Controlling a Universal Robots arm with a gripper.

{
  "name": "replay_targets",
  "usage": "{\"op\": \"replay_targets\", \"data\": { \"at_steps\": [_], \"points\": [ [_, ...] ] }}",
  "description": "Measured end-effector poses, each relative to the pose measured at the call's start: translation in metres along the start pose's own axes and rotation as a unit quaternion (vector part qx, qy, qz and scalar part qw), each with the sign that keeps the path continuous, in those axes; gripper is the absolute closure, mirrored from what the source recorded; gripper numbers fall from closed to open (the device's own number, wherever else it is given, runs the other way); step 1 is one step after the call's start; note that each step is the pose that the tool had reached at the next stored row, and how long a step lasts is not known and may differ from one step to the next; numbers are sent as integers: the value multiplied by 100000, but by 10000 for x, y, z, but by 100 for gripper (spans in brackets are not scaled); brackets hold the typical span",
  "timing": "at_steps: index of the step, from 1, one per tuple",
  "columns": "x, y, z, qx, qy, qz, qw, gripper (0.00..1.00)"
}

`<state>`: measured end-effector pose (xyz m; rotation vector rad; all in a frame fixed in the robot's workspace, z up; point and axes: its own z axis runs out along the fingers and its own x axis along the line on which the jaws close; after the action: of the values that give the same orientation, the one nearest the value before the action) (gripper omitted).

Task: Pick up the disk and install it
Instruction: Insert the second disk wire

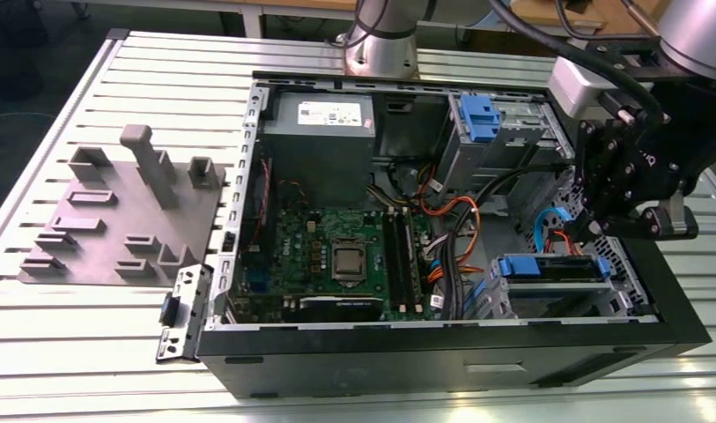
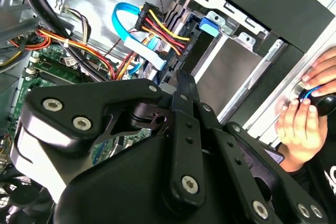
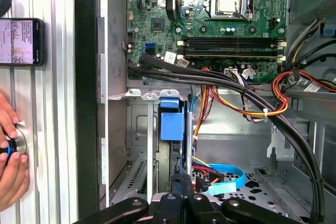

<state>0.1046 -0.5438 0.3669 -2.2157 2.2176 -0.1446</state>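
The open computer case [image 1: 452, 352] lies on its side on the slatted tabletop [image 1: 87, 344], and the disk [image 1: 554, 267], framed by its blue bracket, sits in the drive bay at the case's corner nearest the arm, just beside the orange and blue cables [image 1: 452, 220]. The claw [image 1: 602, 231] hangs just above that bay, and it is closed. In both wrist views a person's hands [image 2: 304, 124] rest on the tabletop just outside the case wall.
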Motion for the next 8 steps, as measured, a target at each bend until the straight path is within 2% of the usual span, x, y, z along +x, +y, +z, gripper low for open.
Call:
{"op": "replay_targets", "data": {
  "at_steps": [8],
  "points": [
    [-75,0,-4,-11,-11,2,100000,89]
  ]
}}
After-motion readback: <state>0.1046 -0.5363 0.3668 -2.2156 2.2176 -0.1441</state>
